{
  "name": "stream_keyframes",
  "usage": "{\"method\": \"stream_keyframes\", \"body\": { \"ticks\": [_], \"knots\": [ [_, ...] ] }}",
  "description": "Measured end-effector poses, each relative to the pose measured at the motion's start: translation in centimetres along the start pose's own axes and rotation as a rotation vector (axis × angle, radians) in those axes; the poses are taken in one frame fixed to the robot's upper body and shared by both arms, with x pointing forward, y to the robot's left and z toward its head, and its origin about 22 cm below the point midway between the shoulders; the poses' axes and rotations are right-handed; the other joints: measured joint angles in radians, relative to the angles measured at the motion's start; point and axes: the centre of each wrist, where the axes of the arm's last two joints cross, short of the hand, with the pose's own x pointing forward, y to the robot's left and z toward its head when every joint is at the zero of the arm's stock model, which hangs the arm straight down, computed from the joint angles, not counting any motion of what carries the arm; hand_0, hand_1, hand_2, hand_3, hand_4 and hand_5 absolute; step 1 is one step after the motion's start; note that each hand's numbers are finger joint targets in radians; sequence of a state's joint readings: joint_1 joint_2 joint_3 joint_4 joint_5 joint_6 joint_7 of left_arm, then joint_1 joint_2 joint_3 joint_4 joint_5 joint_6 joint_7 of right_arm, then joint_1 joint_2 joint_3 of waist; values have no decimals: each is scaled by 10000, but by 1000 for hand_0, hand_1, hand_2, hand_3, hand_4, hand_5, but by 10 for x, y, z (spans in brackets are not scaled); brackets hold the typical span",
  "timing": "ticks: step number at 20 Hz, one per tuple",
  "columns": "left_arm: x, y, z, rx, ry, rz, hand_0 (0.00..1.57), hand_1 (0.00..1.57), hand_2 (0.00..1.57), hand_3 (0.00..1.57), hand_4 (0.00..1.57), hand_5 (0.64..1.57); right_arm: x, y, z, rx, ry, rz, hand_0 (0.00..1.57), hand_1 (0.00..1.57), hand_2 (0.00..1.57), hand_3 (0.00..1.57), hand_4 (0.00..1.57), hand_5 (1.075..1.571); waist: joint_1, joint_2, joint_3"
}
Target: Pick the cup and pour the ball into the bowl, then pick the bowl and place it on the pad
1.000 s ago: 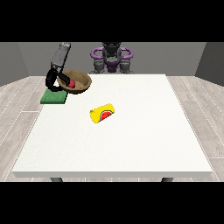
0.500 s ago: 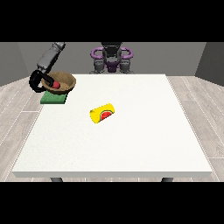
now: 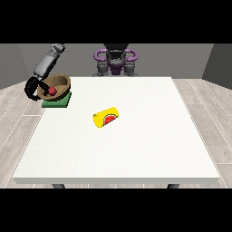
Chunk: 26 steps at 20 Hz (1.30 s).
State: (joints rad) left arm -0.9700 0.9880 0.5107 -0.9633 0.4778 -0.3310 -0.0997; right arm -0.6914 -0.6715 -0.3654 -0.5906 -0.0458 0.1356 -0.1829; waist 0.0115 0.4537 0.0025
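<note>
Nearest the camera, the white table [image 3: 136, 154] lay bare across its front half, and just beyond that, near its middle, the yellow cup [image 3: 106, 117] rested on its side with a red-and-green mark showing at its end, well apart from everything else. Farther back, at the far corner toward the view's left, the green pad [image 3: 56, 103] carried the brown bowl [image 3: 61, 81], which sat on it tilted toward the camera with the red ball [image 3: 52, 91] inside. The hand at the view's left [image 3: 32, 88] curled its black fingers around the bowl's outer rim, overhanging the table's edge. Compared with the views of one second and half a second earlier, the bowl had travelled a little farther left and settled lower over the pad, and the arm had swung outward with it; the cup had not moved. This suggested that the pouring was done and the placing all but complete, only the release and a levelling of the bowl remaining. Farthest back stood the robot's torso [image 3: 115, 61]; the other hand was not visible.
</note>
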Motion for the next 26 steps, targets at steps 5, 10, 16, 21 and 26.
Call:
{"method": "stream_keyframes", "body": {
  "ticks": [5,10,16,21,26],
  "knots": [
    [-3,-4,3,-2,116,75,0,0,0,0,0,1532,10,-24,-2,-57,-17,3,1571,1571,1571,880,1240,1568,2,-129,-6],
    [-30,-9,13,7,641,124,0,0,0,0,0,1532,24,-17,-9,272,347,402,1571,1571,1571,1316,1240,1571,-2,-710,-22],
    [-38,-7,17,91,866,35,0,0,0,0,0,1525,7,15,-9,634,779,287,1571,1571,1571,1188,1135,1570,-57,-902,-22],
    [-22,-1,12,208,442,-39,0,0,0,0,0,1523,-6,11,-5,545,1055,-463,1571,1571,1571,1571,887,1562,-85,-594,-12],
    [-6,4,10,143,69,-17,0,0,0,0,0,1516,-7,-26,1,-969,1359,-862,854,854,797,1096,0,1540,60,-207,-6]
  ]
}}
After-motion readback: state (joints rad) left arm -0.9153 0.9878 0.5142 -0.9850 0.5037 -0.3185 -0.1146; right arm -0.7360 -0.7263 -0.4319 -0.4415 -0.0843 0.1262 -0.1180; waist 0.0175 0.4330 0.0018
